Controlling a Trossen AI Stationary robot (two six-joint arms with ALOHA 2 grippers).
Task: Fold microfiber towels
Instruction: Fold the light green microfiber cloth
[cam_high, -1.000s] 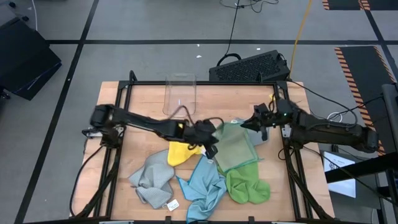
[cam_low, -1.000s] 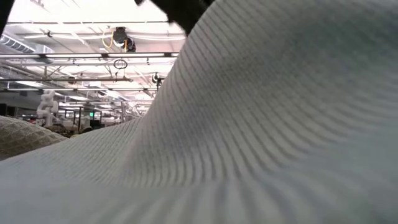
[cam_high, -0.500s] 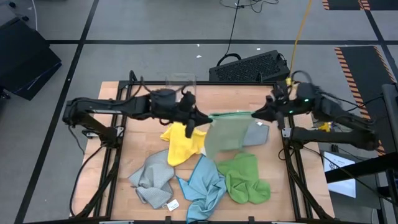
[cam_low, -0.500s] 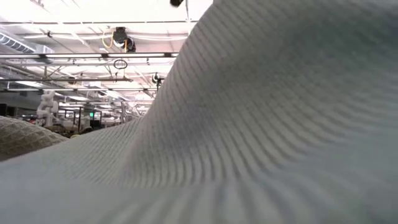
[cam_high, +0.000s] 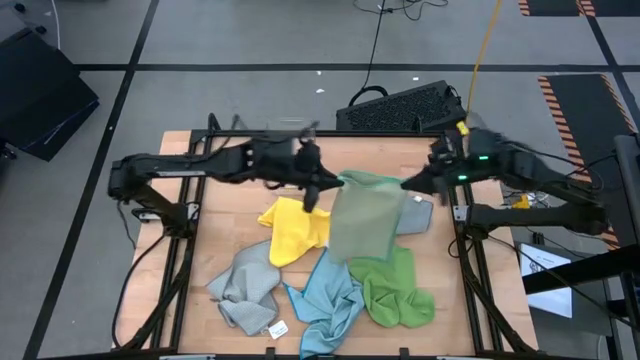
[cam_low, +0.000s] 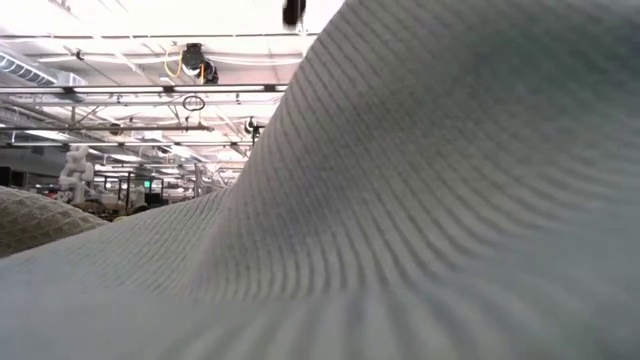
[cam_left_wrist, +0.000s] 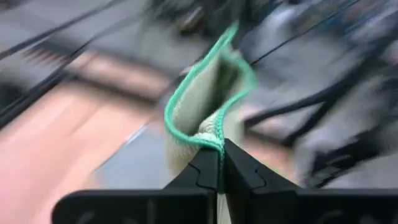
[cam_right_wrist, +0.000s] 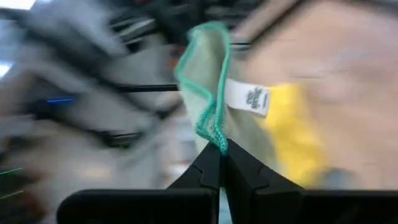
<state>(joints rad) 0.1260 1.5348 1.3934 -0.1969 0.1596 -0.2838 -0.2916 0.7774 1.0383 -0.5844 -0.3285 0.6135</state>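
The step in hand looks like the lift-and-spread of one cloth before folding. The pale green towel (cam_high: 362, 222) hangs between both arms above the middle of the desk (cam_high: 230, 160), its top edge stretched roughly level and its body draping down toward six o'clock over the bright green towel (cam_high: 395, 290).

The left hand (cam_high: 322, 182) sits at the towel's nine o'clock corner, fingers pressed together on the green-stitched hem, as the left wrist view shows (cam_left_wrist: 219, 163). The right hand (cam_high: 412, 183) holds the three o'clock corner; in the right wrist view its fingers pinch the hem (cam_right_wrist: 219, 155) just below the white tag (cam_right_wrist: 247, 98).

Next, I judge, the pair must lay the towel flat on bare wood. That calls for keeping the top edge taut and level while lowering, and for finding clear room, since the yellow towel (cam_high: 290, 230) lies at about eight o'clock of the hanging cloth, touching or just beside it, and a grey towel (cam_high: 412, 213) lies at three o'clock. The light blue towel (cam_high: 328, 295) and another grey towel (cam_high: 245, 290) lie nearer the front edge.
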